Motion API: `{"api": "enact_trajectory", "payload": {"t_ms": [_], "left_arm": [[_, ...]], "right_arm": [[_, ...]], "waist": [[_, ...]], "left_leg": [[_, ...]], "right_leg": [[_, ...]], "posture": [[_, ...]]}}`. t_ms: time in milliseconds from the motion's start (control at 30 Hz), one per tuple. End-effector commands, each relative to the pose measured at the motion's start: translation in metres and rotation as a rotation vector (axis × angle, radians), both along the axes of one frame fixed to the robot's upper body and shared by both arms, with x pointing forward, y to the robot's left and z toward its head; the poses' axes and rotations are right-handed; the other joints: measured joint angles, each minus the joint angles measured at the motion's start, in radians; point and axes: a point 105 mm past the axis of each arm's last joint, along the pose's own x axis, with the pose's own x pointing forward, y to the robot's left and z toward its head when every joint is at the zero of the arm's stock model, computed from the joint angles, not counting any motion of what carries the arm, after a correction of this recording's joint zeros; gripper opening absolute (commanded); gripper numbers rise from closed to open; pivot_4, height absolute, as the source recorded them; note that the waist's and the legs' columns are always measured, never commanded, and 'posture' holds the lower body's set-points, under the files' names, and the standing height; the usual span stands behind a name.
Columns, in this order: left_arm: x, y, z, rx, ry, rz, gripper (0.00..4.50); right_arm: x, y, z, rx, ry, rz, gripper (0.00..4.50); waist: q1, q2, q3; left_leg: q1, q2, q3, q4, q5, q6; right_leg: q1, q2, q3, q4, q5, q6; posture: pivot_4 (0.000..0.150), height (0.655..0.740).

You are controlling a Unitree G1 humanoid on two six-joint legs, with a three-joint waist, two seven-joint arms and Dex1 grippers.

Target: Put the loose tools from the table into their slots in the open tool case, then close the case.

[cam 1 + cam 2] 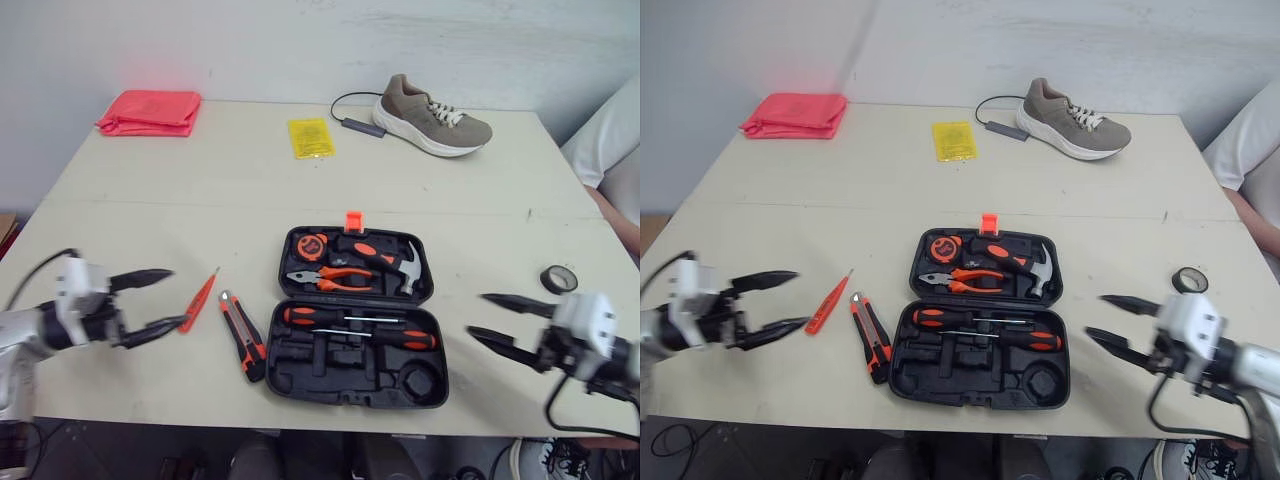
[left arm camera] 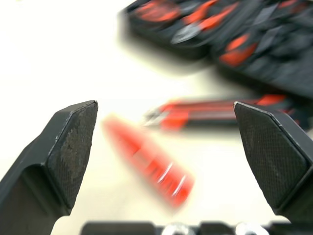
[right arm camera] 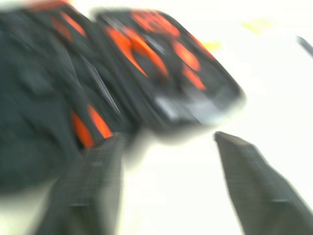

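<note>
Left eye view, left claw: spread wide and holding nothing, low over the surface near its front left edge.
Left claw contact: one fingertip is just beside the handle end of the red screwdriver; I cannot tell whether they touch.
Right claw: spread open and empty, to the right of the tool case and apart from it.
Loose tools: the red screwdriver lies aslant left of the case. The utility knife lies between it and the case. The black tape roll lies near the right edge.
Tool case: lies open and flat at front centre, with a hammer, pliers and two screwdrivers seated in it.
Surface, far side: pale top with a red folded cloth, a yellow packet and a grey shoe.
Room: a white wall stands behind, and a person's white sleeve is at the right.
Left wrist view, fingers: set far apart, with the blurred red screwdriver lying on the surface between them and the knife and case beyond.
Right wrist view, fingers: parted, with bare surface between them and the blurred open case ahead.
</note>
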Motion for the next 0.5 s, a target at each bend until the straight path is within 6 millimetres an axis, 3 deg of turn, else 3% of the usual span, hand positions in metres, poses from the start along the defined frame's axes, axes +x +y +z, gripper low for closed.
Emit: {"api": "enact_trajectory", "payload": {"t_ms": [33,167,267,400,500], "left_arm": [[-0.015,0.042,0.003,0.048,-0.018,0.169,4.50],[-0.035,0.079,-0.003,0.049,-0.011,0.356,4.50],[-0.044,0.087,-0.007,0.038,-0.011,0.425,4.50],[-0.040,0.073,-0.004,0.013,-0.024,0.404,4.50],[-0.028,0.056,0.003,-0.022,-0.026,0.384,4.50]], "right_arm": [[-0.020,-0.043,-0.001,-0.074,-0.039,-0.104,4.44],[-0.036,-0.086,-0.014,-0.099,-0.013,-0.261,4.44],[-0.041,-0.096,-0.018,-0.098,-0.010,-0.285,4.44],[-0.029,-0.079,-0.016,-0.060,-0.058,-0.218,4.44],[-0.012,-0.053,-0.007,0.006,-0.115,-0.121,4.44]], "waist": [[0.000,0.000,0.000],[-0.008,0.000,0.000],[-0.021,0.000,0.001],[-0.026,0.001,0.001],[-0.027,0.001,0.001]], "left_leg": [[0.001,0.000,0.001,-0.002,0.000,0.000],[0.002,0.001,0.002,-0.003,-0.001,0.000],[0.004,0.001,0.002,-0.005,-0.001,-0.001],[0.006,0.001,0.001,-0.007,-0.002,-0.006],[0.007,0.001,0.000,-0.007,-0.002,-0.007]], "right_leg": [[0.001,0.000,0.000,-0.002,0.000,0.000],[0.001,-0.001,0.001,-0.002,0.000,0.000],[0.001,-0.003,0.001,-0.002,-0.001,-0.001],[0.002,-0.004,0.000,-0.001,-0.001,-0.002],[0.003,-0.004,0.000,0.001,-0.001,-0.002]], "posture": [[0.150,0.7400],[0.150,0.7400],[0.150,0.7400],[0.150,0.7400],[0.150,0.7400]]}}
